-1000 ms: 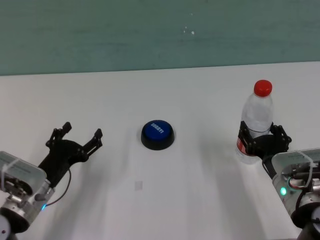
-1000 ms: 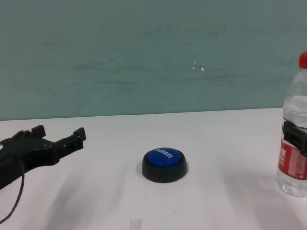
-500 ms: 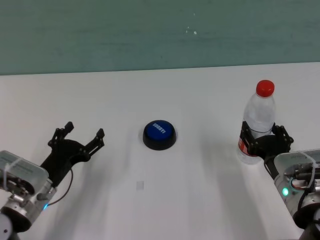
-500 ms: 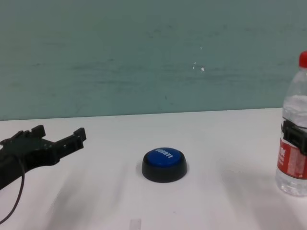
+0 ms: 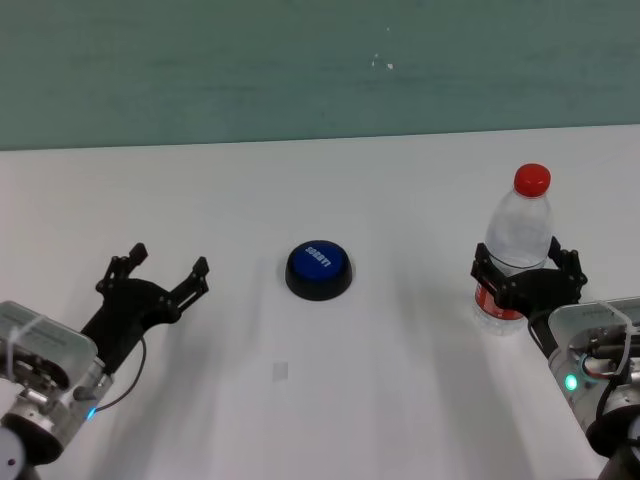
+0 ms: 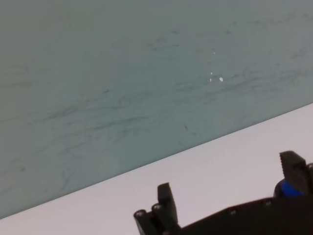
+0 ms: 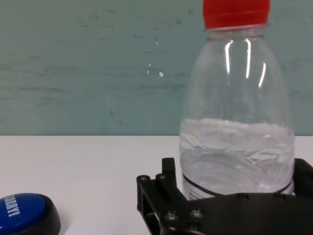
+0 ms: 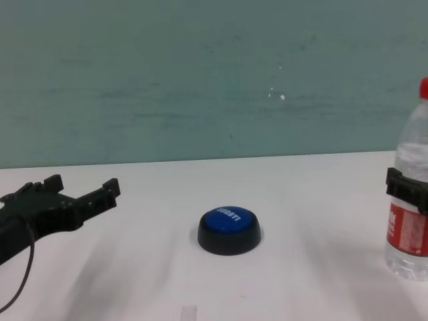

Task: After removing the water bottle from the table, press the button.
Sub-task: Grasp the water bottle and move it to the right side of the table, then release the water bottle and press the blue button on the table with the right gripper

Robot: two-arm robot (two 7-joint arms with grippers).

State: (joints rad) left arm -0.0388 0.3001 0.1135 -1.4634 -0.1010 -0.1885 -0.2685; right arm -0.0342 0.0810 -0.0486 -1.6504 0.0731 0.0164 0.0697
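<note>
Right claw [image 5: 527, 283] stands spread around the clear plastic red-capped water bottle [image 5: 514, 246], right of the blue domed button [image 5: 318, 269]: bottle set aside; pressing likely comes next.

A lab-like test bench: bare white table [image 5: 400, 180] against a plain teal wall [image 5: 300, 70].

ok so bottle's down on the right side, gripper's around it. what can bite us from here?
1. The right gripper has its fingers spread on either side of the water bottle; pulling back crookedly could clip and topple the tall bottle.
2. The bottle stands on the table, not off it, so "removed" may be debatable.
3. If it falls leftward, it could roll toward the button. The left gripper hangs open above the table, left of the button.
</note>
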